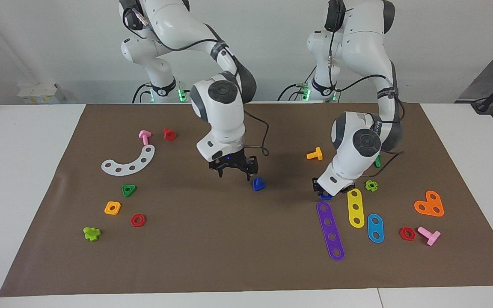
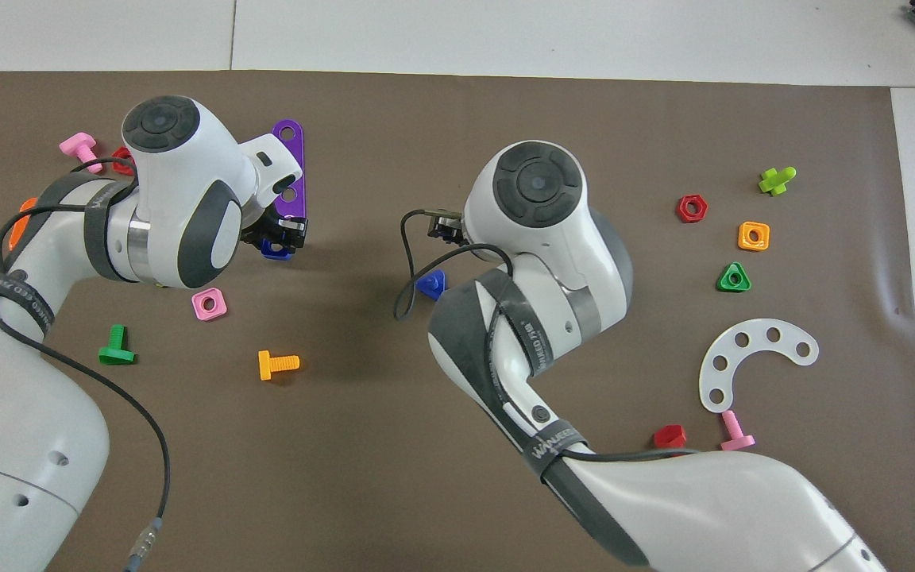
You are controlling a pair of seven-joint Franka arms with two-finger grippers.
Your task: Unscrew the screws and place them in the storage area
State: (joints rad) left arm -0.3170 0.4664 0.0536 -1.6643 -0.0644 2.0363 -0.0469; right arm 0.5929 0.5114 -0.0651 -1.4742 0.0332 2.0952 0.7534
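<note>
The blue screw [image 1: 258, 184] lies on the brown mat [image 1: 229, 256] near the middle of the table, its triangular head down and its short shaft pointing up and a little aslant. The right gripper [image 1: 233, 172] is still well above it, at about 10 o'clock from the screw in the facing view, with the fingers spread wide and nothing between them.

The left gripper [image 1: 324, 191] is down at the mat with its fingers closed on the blue square nut [image 1: 325, 196]. This nut sits just at the 12 o'clock end of the purple strip [image 1: 330, 231], toward the left arm's end of the table.

I judge the screw to be light, stiff plastic, smooth and a little slippery, so it may tip or slide if 1 finger meets it first. The flat sides of the triangular head look the best place to take hold; the shaft is short and gives little to hold.

Room is good: the mat is bare all around the screw, and the orange bolt [image 1: 314, 154] at about 2 o'clock is well apart. The mat's edges are far from both grippers. Only the 2 arms stand rather near each other.
</note>
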